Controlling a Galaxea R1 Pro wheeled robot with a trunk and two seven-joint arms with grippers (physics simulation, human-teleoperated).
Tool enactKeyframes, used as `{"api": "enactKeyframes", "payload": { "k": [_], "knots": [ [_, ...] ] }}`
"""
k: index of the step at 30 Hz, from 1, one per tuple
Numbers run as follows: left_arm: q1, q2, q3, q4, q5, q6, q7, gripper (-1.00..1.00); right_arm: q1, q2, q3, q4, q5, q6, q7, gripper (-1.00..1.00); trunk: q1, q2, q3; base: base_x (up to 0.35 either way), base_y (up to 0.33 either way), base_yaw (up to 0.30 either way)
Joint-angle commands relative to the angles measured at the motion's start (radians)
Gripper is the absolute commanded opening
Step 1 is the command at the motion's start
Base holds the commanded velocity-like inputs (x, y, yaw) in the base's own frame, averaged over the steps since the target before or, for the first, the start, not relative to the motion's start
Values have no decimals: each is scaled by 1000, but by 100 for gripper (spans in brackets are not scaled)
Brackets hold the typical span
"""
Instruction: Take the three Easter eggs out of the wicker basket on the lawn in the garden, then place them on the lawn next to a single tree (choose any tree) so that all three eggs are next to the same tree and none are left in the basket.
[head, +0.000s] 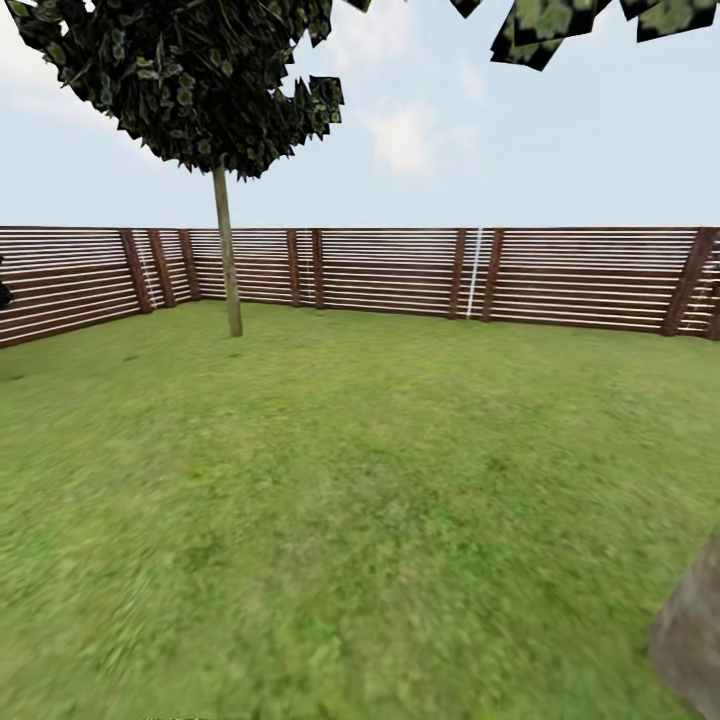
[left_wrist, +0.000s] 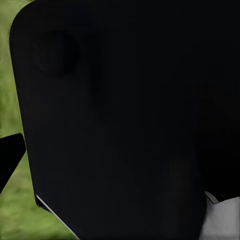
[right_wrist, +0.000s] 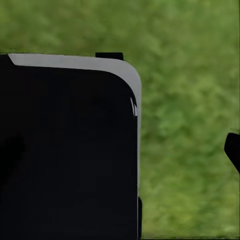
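The head view looks out over the lawn (head: 360, 520), a wide stretch of mottled green grass that runs back to the fence (head: 400, 270) of dark brown horizontal slats closing the garden on the far side and at both edges. A white vertical line marks the fence right of the middle.

1 tree (head: 228, 250) stands far off at the left, just in front of the fence: a thin, straight, pale grey-tan trunk rising from the grass into a jagged dark green crown mottled with pale spots. More of the same dark foliage (head: 590, 25) hangs in at the upper right, its trunk mostly out of frame. At the lower right edge a rough grey-brown shape (head: 692, 640) rises from the grass; it is cut off by the frame, and it is the foot of a tree trunk. Above the fence the sky is pale blue with thin white clouds.

The grass between the camera and the tree lies open.

In the left wrist view a large black rounded body (left_wrist: 125, 120) sits close to the lens, with a strip of grass along one side, a pale grey patch (left_wrist: 225, 220) at a corner, and a dark pointed tip (left_wrist: 10, 155) crossing the grass strip. In the right wrist view a black panel with a light grey rim (right_wrist: 70, 150) covers about half the picture, with blurred grass beyond it and a small dark tip (right_wrist: 233, 150) at the opposite edge. Whether either hand is spread or pressed together cannot be told from these views.
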Motion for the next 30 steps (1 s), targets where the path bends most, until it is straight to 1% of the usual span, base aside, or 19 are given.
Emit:
{"api": "enactKeyframes", "payload": {
  "k": [1, 12, 15, 26, 30],
  "knots": [
    [0, 0, 0, -1, 0, 0, 0, 100, -1, 0, -2, 1, 0, -4, 0, 100, -1, -1, -1, -284, 0, -262],
    [0, 0, 0, -1, 0, 0, 0, 100, -1, 0, -12, 1, -1, -5, 0, 100, -1, -1, -1, -280, 0, -262],
    [0, 1, 0, -1, 0, 0, 0, 100, -1, 0, -13, 1, -1, -6, 0, 100, -1, -1, -1, -191, 0, -262],
    [0, 2, 1, -2, 1, -4, 0, 100, -1, 0, -14, 1, -1, -6, 0, 100, -1, -1, -1, -35, 0, -262],
    [0, 2, 0, -1, 0, -40, 0, 100, -1, 0, -14, 0, -1, -5, 0, 100, -1, -1, -1, -2, 0, -262]
  ]
}}
